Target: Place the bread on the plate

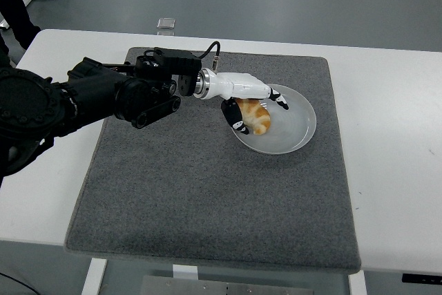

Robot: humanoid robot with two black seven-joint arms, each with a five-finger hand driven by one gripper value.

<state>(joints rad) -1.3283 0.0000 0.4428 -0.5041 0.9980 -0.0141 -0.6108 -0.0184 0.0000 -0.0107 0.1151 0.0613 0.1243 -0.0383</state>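
Golden-brown bread roll [254, 117]: lying inside shallow round grey plate [298, 131], toward its left rim, on dark grey felt mat [207, 198]. White left hand [252, 101]: over roll, fingers spread, loosely around it

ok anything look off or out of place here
Nothing stands out. The bread lies inside the plate, toward its left side, intact. The plate sits flat on the grey mat, which lies square on the table. The left hand is over the bread, fingers spread. No spills or damage visible.
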